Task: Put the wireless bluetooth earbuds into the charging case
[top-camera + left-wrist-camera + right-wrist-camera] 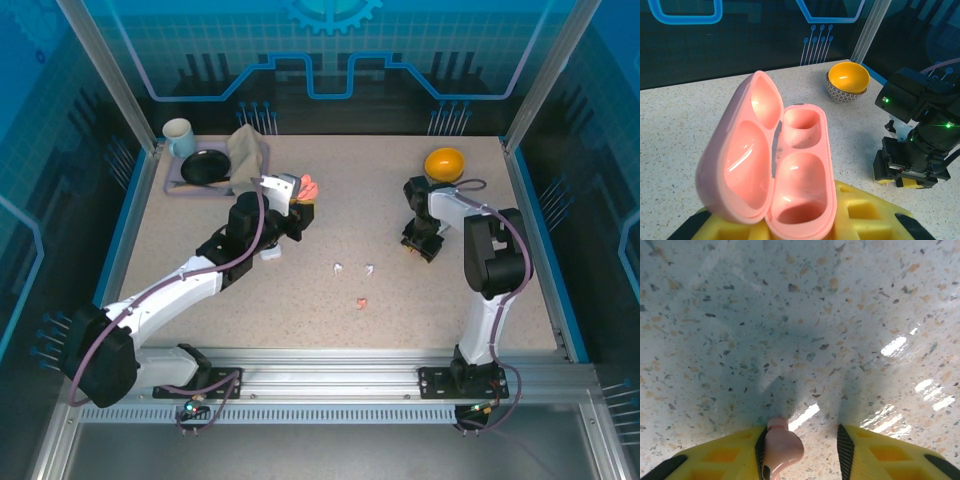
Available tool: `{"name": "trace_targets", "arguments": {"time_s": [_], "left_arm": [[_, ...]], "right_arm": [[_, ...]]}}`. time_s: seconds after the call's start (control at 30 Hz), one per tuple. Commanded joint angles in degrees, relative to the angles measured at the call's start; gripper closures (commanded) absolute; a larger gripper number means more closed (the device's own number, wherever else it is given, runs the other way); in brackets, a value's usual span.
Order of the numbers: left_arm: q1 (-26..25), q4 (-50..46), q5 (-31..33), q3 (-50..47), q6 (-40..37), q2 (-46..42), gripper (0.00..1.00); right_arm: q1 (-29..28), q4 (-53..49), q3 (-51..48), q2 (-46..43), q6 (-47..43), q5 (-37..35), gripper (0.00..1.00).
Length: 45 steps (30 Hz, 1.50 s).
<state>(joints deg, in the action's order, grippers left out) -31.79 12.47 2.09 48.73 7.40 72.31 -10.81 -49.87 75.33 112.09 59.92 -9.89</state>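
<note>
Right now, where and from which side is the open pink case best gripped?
Probably across the base of the case, from below, as the left pincer does: its lid stands open sideways and both wells face up, leaving them clear.

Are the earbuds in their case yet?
Not yet. Done: the left hand holds the pink case open, both cups empty. Happening: the right hand, open, has one pink earbud beside one finger. Left: two white earbuds and another pink earbud lie loose on the table.
</note>
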Motion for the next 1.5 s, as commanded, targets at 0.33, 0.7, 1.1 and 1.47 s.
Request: {"name": "trace_targets", "arguments": {"time_s": [0.33,0.7,1.1,1.47], "left_arm": [[-0.31,0.10,-0.57,0.49,-0.91,-1.25,1.00],[-0.27,0.22,-0.24,-0.21,-0.98,-1.81,1.00],[-0.23,-0.15,-0.23,-0.20,-1.54,-2.44,1.00],[-0.33,-0.80,-0.65,1.28,-1.38,-2.09,1.00]], "right_arm": [[0.24,-2.90,4.45,3.09,-1.51,-0.61,0.60],[-2.62,-6.33,12.65,6.46,-1.63,-1.07,0.60],[-4.59,-8.04,14.15,2.04,-8.26,-6.55,0.43],[-2.27,-1.82,8.73,4.46,-10.63,2.37,0.33]]}}
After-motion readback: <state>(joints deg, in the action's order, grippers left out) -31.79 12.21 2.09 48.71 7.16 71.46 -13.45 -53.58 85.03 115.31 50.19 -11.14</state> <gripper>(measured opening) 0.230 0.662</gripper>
